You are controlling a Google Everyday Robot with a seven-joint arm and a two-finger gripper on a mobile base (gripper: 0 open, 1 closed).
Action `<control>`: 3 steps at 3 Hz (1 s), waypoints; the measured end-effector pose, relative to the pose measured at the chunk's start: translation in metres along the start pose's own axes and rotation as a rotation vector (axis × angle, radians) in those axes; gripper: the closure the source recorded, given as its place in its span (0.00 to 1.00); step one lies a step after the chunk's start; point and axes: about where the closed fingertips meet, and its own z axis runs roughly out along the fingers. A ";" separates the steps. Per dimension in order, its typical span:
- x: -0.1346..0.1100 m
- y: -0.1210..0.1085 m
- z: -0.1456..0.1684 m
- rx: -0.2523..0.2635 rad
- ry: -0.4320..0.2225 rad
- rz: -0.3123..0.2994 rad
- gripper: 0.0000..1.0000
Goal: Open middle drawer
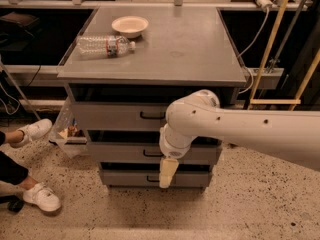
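The grey cabinet point(150, 59) has three grey drawers with small black bar handles. The middle drawer point(115, 153) sits with its front about in line with the others, and its handle point(151, 154) shows just left of my wrist. My white arm reaches in from the right across the drawer fronts. My gripper point(166, 178) points down in front of the bottom drawer point(125, 178), just below and to the right of the middle drawer's handle, with a cream finger point(168, 170) showing. It holds nothing that I can see.
A plastic bottle point(105, 45) lies on the cabinet top beside a shallow bowl point(129, 26). A clear plastic bag point(65, 126) hangs at the cabinet's left side. A person's white shoes point(32, 130) point(42, 196) are on the floor at left. Yellow rails point(265, 49) stand at right.
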 end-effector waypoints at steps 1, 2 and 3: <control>0.021 -0.009 0.070 -0.056 -0.083 0.052 0.00; 0.029 0.011 0.110 -0.130 -0.092 0.071 0.00; 0.034 0.007 0.116 -0.125 -0.096 0.079 0.00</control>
